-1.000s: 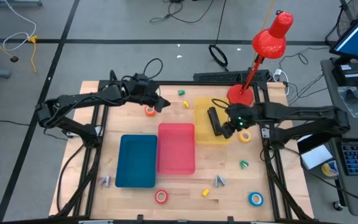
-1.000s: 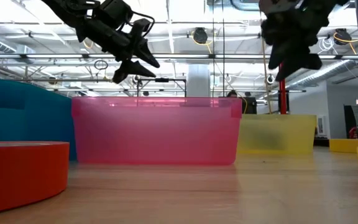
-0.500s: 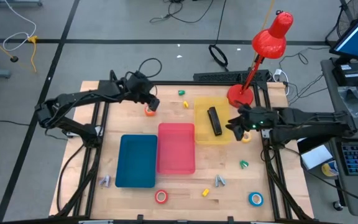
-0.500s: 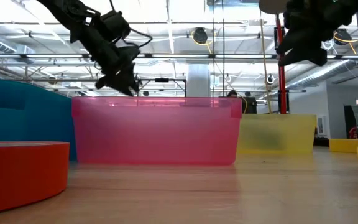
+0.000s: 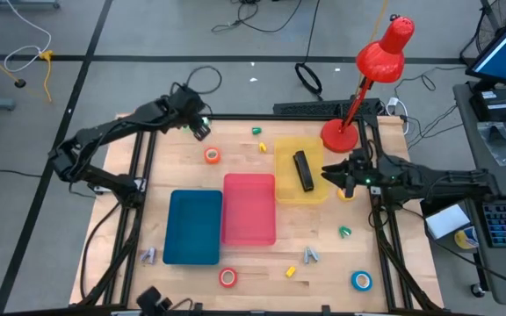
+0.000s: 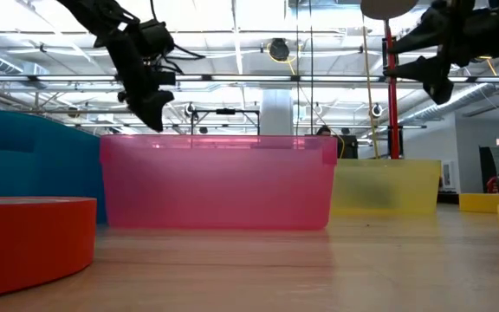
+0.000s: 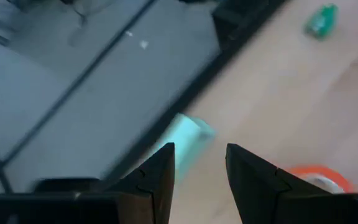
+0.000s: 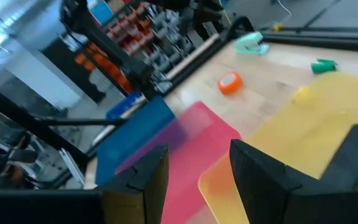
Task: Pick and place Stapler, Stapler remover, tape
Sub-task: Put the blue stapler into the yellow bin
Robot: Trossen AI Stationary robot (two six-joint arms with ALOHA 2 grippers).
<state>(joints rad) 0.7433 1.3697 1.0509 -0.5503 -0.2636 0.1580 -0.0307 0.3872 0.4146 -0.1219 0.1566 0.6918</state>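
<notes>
- While the pink bin [image 5: 249, 209] sits mid-table with the blue bin [image 5: 192, 226] touching its left side and the yellow bin [image 5: 300, 169] at its far right corner, both arms are raised above the wood.
- The left gripper [image 5: 199, 129] is held near the table's far edge, well left of the pink bin; its fingers [image 7: 159, 176] are seen parted with nothing between them, and a pale green item [image 7: 182, 140] lies beyond them in the wrist view.
- An orange tape roll [image 5: 212, 155] is left on the table beyond the pink bin's far left corner, just below the left gripper.
- The right gripper [image 5: 342, 178] is held just right of the yellow bin, fingers [image 8: 143, 181] apart and empty.
- A black stapler [image 5: 302, 169] lies inside the yellow bin.
- A yellow roll [image 5: 348, 192] is partly hidden under the right gripper.
- A red-orange roll [image 5: 227, 277] lies near of the pink bin, and a blue roll [image 5: 361, 281] well to its near right.
- Small green pieces [image 5: 257, 131] are seen beyond the pink bin.
</notes>
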